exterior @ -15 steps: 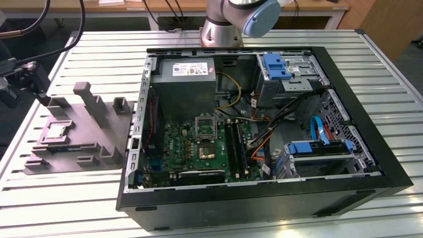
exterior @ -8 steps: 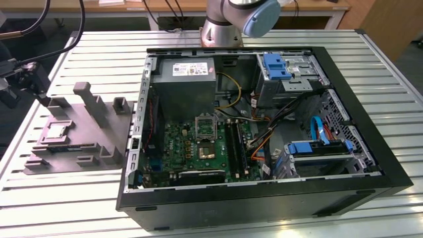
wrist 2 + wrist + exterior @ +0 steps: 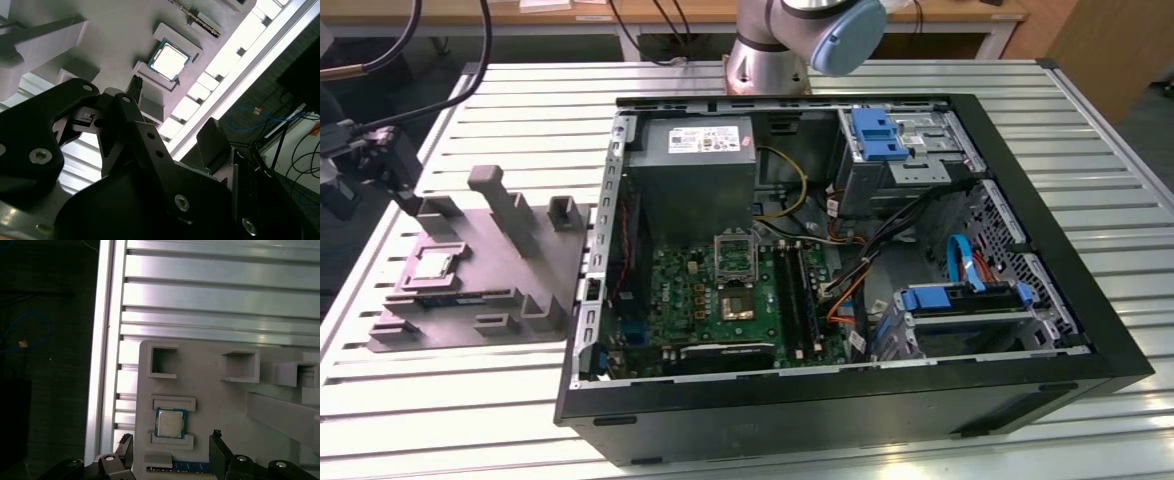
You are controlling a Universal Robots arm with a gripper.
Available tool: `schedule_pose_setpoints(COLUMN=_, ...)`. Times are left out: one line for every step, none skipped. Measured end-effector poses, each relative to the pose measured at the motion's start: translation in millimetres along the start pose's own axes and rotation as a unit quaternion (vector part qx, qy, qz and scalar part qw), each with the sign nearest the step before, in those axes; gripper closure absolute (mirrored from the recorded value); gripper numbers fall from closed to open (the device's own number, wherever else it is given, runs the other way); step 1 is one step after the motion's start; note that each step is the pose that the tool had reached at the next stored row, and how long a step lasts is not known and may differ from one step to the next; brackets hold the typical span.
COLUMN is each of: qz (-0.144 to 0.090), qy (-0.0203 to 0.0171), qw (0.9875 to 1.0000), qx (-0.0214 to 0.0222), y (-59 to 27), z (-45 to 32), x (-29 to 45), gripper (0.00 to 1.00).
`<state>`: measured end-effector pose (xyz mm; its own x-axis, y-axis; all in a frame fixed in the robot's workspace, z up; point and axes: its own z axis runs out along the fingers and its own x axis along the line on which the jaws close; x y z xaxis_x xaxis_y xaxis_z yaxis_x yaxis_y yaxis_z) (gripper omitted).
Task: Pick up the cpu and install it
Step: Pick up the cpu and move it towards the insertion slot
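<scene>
The cpu (image 3: 431, 265) is a small silvery square chip lying flat in a recess of the grey moulded tray (image 3: 520, 250), at the exterior view's left. Both wrist views look down on the cpu (image 3: 170, 422) (image 3: 170, 60) in its pocket. My gripper (image 3: 172, 436) hangs above the tray, open, with its two black fingers (image 3: 218, 447) spread wider than the chip and nothing between them. In the exterior view the gripper (image 3: 400, 195) sits over the tray's far left corner. The silver-framed socket (image 3: 734, 252) is on the green board inside the open computer case (image 3: 1014, 380).
A memory stick (image 3: 180, 469) lies in a tray slot beside the cpu. Raised posts (image 3: 500, 200) stand on the tray. The case holds a power supply (image 3: 700, 150), cables (image 3: 894, 235) and blue drive bays (image 3: 961, 300). The slatted metal table's edge (image 3: 102, 365) runs close to the tray.
</scene>
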<state>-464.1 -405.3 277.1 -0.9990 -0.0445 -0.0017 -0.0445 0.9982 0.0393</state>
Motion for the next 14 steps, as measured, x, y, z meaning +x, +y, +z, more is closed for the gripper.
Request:
schedule_pose_setpoints(qz=0.0, qy=0.0, qw=1.0, qx=0.0, y=0.0, z=0.3, x=0.0, gripper=0.29)
schedule_pose_setpoints(qz=0.0, qy=0.0001, qw=1.0, qx=0.0001, y=0.0, z=0.4, x=0.0, gripper=0.29)
schedule_pose_setpoints(qz=0.0, qy=0.0001, qw=1.0, qx=0.0001, y=0.0, z=0.5, x=0.0, gripper=0.29)
schedule_pose_setpoints(qz=0.0, qy=0.0001, qw=1.0, qx=0.0001, y=0.0, z=0.5, x=0.0, gripper=0.29)
schedule_pose_setpoints(qz=0.0, qy=0.0, qw=1.0, qx=0.0, y=0.0, z=0.7, x=0.0, gripper=0.29)
schedule_pose_setpoints(qz=0.0, qy=0.0, qw=1.0, qx=0.0, y=0.0, z=0.7, x=0.0, gripper=0.29)
schedule_pose_setpoints(qz=0.0, qy=0.0, qw=1.0, qx=0.0, y=0.0, z=1.1, x=-0.1, gripper=0.29)
schedule_pose_setpoints(qz=0.001, qy=-0.0002, qw=1.0, qx=-0.0001, y=0.0, z=1.7, x=-0.3, gripper=0.29)
schedule_pose_setpoints(qz=0.002, qy=-0.0001, qw=1.0, qx=0.0, y=-0.2, z=2.2, x=-0.7, gripper=0.29)
schedule_pose_setpoints(qz=0.005, qy=-0.0002, qw=1.0, qx=0.0, y=-0.2, z=3.0, x=-0.9, gripper=0.29)
schedule_pose_setpoints(qz=0.008, qy=-0.0003, qw=1.0, qx=0.0, y=-0.2, z=3.9, x=-1.2, gripper=0.29)
schedule_pose_setpoints(qz=0.011, qy=-0.0004, qw=0.9999, qx=0.0, y=-0.2, z=4.7, x=-1.4, gripper=0.29)
schedule_pose_setpoints(qz=0.013, qy=-0.0005, qw=0.9999, qx=0.0, y=-0.3, z=5.3, x=-1.6, gripper=0.29)
schedule_pose_setpoints(qz=0.014, qy=-0.0005, qw=0.9999, qx=0.0001, y=-0.3, z=5.5, x=-1.6, gripper=0.29)
